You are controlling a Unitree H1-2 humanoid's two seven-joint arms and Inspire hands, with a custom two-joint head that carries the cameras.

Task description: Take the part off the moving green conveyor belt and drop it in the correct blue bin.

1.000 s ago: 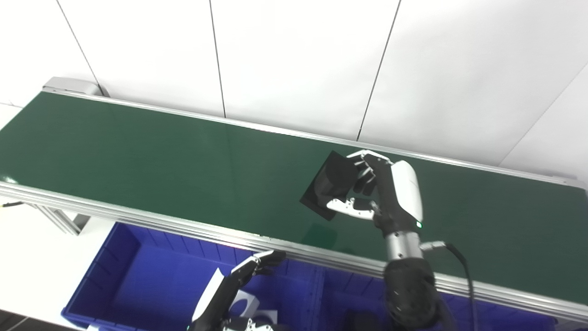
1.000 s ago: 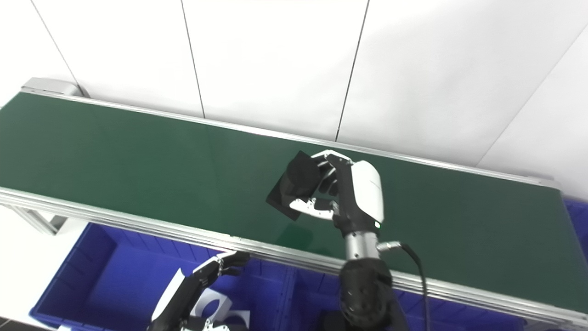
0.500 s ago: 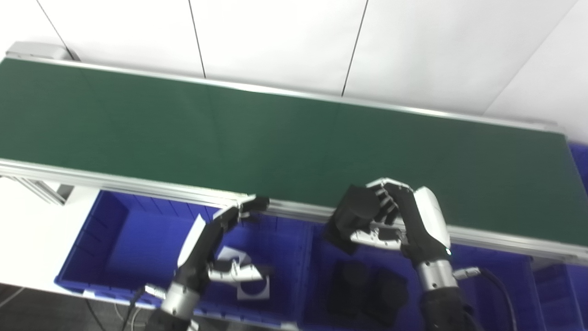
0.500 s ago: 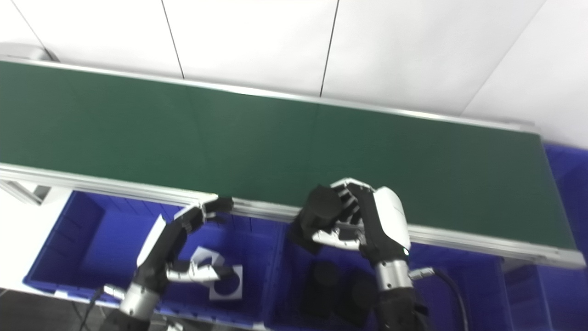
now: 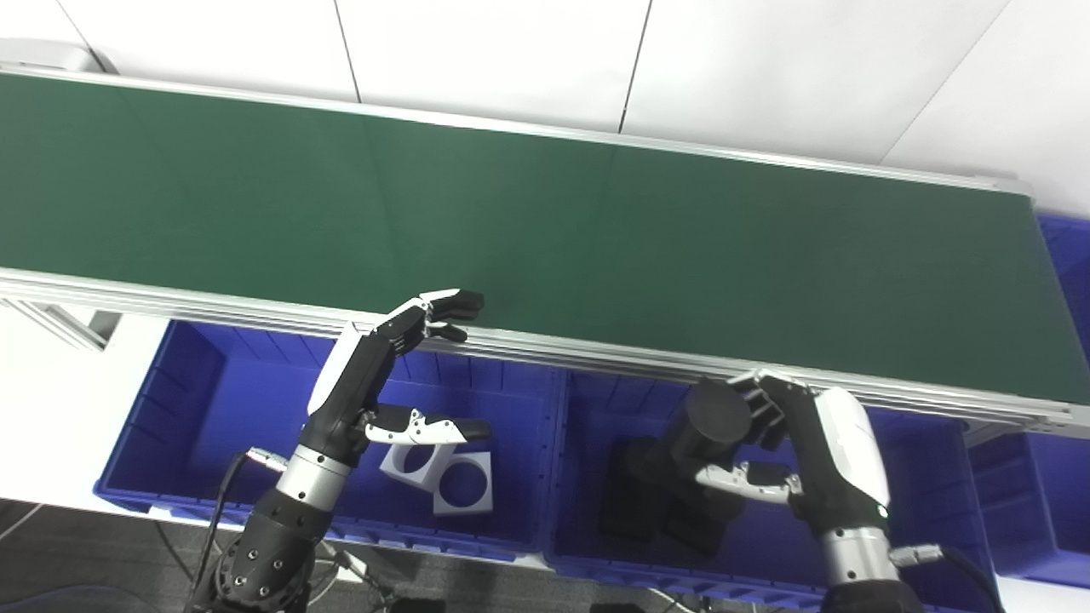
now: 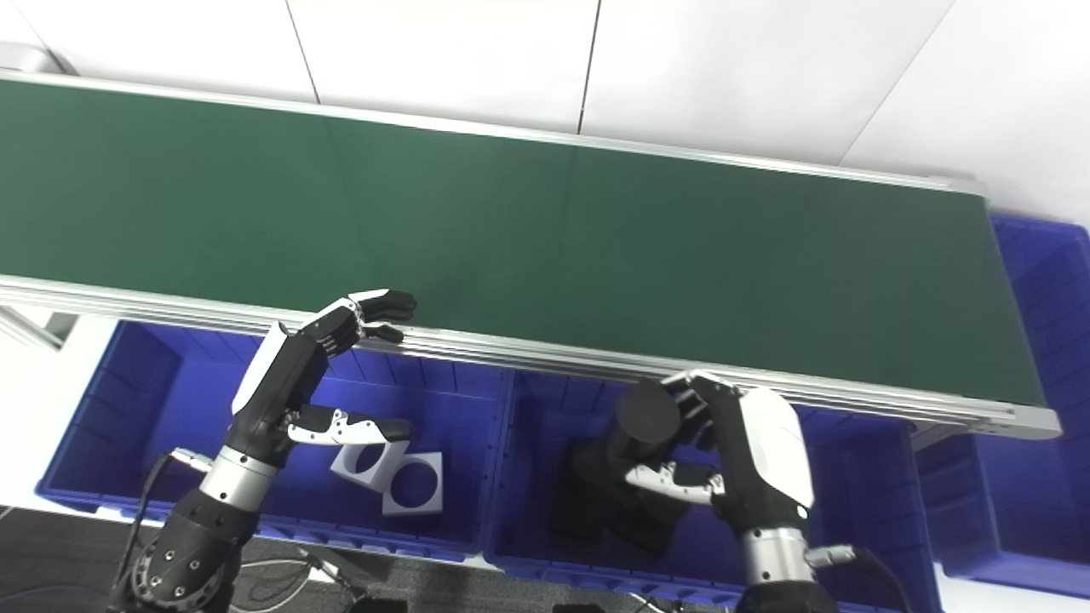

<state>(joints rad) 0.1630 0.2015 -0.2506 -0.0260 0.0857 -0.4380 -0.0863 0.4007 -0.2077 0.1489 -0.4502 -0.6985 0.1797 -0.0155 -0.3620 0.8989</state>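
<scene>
While the right hand [image 5: 813,460] hangs over the middle blue bin [image 5: 588,545], its fingers [image 5: 754,400] pinch the black part [image 5: 711,417], stub end up and leftward of the palm; other dark parts seem to lie directly beneath. Left hand [image 5: 375,375], fingers spread, is farther.

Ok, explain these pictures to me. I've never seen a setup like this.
Both pictures come from two cameras side by side on a humanoid robot's head, looking down at its work. The long green conveyor belt runs across, with nothing on it. Below sit blue bins. The right hand holds a black part over the middle bin, where other black parts lie. The left hand is open above the left bin, which holds white parts.
</scene>
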